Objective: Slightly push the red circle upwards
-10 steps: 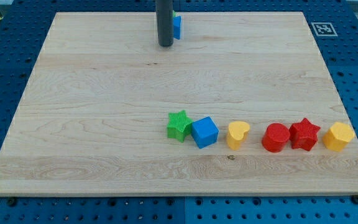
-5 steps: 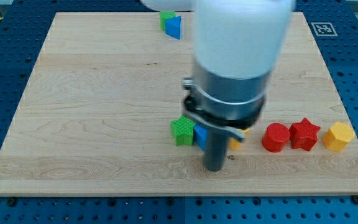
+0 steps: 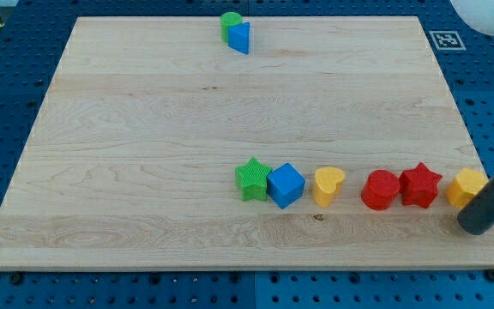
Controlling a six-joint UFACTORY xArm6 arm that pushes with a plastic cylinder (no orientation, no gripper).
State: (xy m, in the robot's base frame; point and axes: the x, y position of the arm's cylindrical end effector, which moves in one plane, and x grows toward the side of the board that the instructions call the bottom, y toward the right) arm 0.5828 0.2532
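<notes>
The red circle (image 3: pixel 381 190) lies on the wooden board (image 3: pixel 144 154) in a row near the view's bottom right. A red star (image 3: pixel 420 184) touches it on its right, then a yellow block (image 3: pixel 466 186). My tip (image 3: pixel 478 227) is at the view's far right, just below and right of the yellow block, well to the right of the red circle. The dark rod slants up and off the right edge.
Left of the red circle lie a yellow heart (image 3: pixel 328 184), a blue cube (image 3: pixel 286 184) and a green star (image 3: pixel 251 178). A green block (image 3: pixel 230 23) and a blue block (image 3: pixel 240 37) sit together at the view's top.
The rod went from the view's top down to the blue cube, then swung far right to beside the yellow block. The green star and blue cube shifted slightly right.
</notes>
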